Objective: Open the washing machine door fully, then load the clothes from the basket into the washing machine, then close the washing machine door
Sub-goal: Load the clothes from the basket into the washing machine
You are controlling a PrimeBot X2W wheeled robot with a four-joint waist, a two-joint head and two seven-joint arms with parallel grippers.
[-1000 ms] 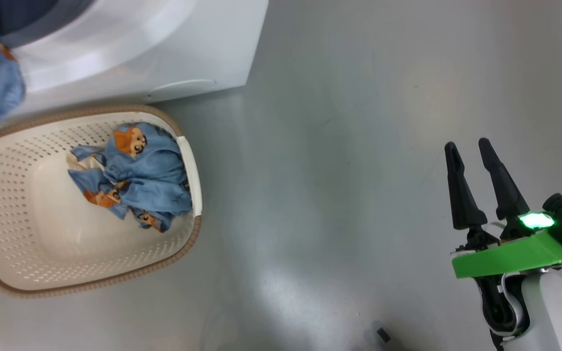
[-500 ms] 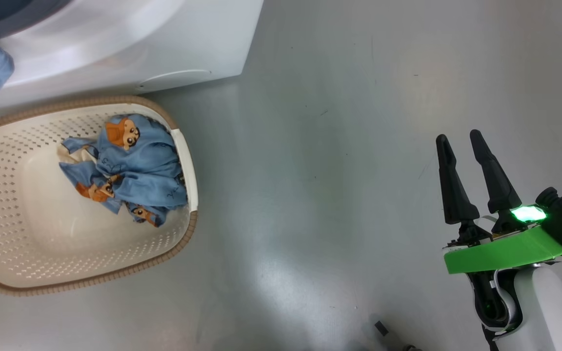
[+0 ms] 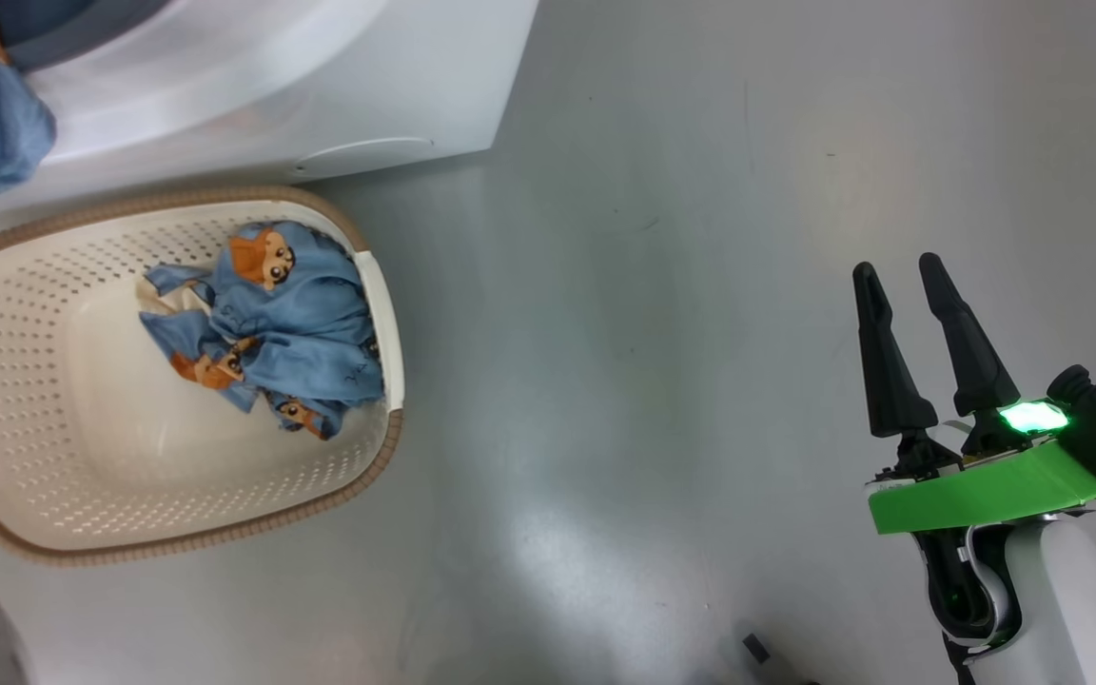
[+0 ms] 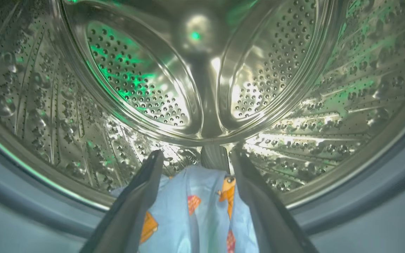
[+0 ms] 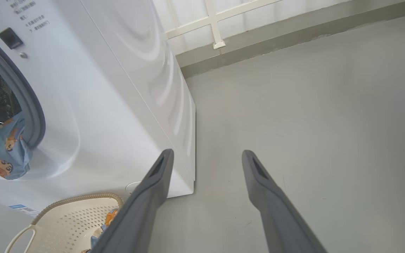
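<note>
One garment [image 4: 195, 214] lies loose between the spread fingers of the left pincer [image 4: 196, 153], which is open at the drum [image 4: 135, 88] mouth; the cloth hangs out over the seal [image 4: 30, 196]. Second garment [image 3: 282, 333] sits in the basket [image 3: 379, 304], well left of the right pincer [image 3: 898, 266], open and empty above the floor [image 3: 653, 333]. Loading looks midway. Next, likely fetch the second.

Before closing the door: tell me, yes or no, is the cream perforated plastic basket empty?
No, a crumpled light-blue garment with orange animal faces lies inside the basket.
</note>
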